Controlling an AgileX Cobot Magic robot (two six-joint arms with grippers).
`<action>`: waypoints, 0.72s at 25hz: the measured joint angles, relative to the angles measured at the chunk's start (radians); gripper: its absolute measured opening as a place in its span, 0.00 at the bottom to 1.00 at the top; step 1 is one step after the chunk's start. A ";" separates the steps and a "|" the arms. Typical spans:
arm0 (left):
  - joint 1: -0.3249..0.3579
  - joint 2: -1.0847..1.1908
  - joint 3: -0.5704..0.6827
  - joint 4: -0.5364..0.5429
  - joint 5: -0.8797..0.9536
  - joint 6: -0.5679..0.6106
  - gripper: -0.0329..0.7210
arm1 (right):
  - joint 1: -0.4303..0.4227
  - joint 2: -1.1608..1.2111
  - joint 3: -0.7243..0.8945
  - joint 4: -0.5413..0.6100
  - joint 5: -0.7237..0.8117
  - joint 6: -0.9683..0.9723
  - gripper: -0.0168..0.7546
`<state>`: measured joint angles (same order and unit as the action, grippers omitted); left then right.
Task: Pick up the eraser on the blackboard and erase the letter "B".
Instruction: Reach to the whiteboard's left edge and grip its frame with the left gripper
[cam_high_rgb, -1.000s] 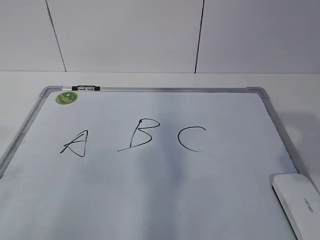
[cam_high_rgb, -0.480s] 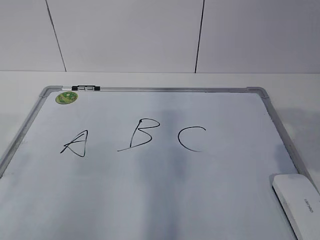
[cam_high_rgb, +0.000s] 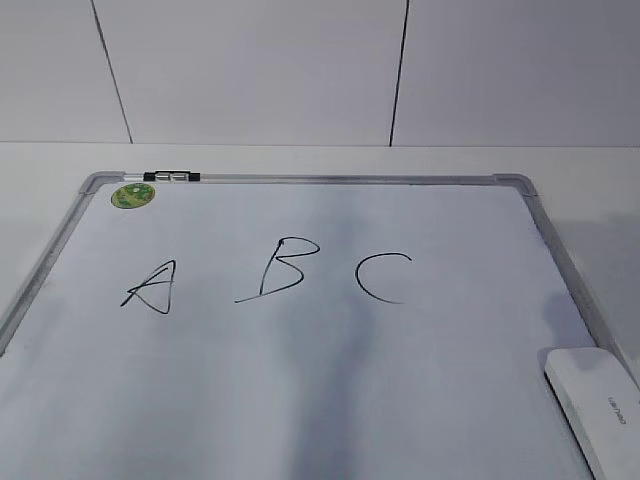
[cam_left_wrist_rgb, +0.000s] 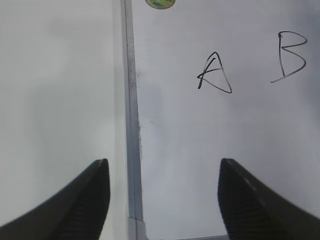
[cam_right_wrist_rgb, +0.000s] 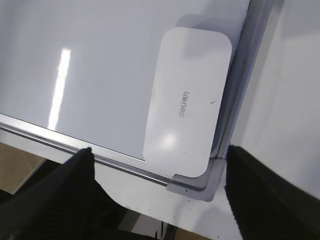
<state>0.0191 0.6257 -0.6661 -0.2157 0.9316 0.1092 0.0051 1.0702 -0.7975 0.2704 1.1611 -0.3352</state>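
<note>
**Kid:** What is closest to us?

**Helper:** The eraser (cam_right_wrist_rgb: 187, 102). It lies at the near right corner of the blackboard (cam_high_rgb: 300, 380), at about 4 o'clock from the middle, touching the grey frame. The right end effector (cam_right_wrist_rgb: 160, 195) hangs above it with its two dark fingers spread wide, one on each side. It holds nothing.

**Kid:** And the other one?

**Helper:** The left end effector (cam_left_wrist_rgb: 162, 200) is wide too, and empty. It hangs over the board's left frame, at about 9 o'clock.

**Kid:** Did anything just change?

**Helper:** Only a little. The eraser sits in the same spot as a second ago. The letters look the same. But a soft grey shadow in the middle of the board is darker now and reaches down to the near edge. I think an arm is moving above, out of sight in the outside view.

**Kid:** So is the job started?

**Helper:** Not really. The eraser is not picked up yet. I think the right end effector is getting ready to go down and pinch it.

**Kid:** What is farther away?

**Helper:** The letter "B" (cam_high_rgb: 280, 268), whole, at about 12 o'clock from the middle. The "A" (cam_high_rgb: 152, 287) is on its left, the "C" (cam_high_rgb: 382, 277) on its right. Past them, at 11 o'clock, are a green sticker (cam_high_rgb: 131, 195) and a small marker (cam_high_rgb: 172, 177) on the far frame. Then the white worktop (cam_high_rgb: 300, 158).
</note>
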 joint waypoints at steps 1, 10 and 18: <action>0.000 0.000 0.000 0.000 -0.002 0.000 0.72 | 0.000 0.012 0.000 0.000 -0.004 0.000 0.85; 0.000 0.000 0.000 -0.002 -0.003 0.002 0.72 | 0.000 0.142 -0.001 0.032 -0.008 0.000 0.85; 0.000 0.000 0.000 -0.002 -0.003 0.003 0.72 | 0.000 0.216 -0.001 0.051 -0.026 0.000 0.82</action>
<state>0.0191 0.6257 -0.6661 -0.2177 0.9289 0.1122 0.0051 1.2860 -0.7982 0.3213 1.1351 -0.3352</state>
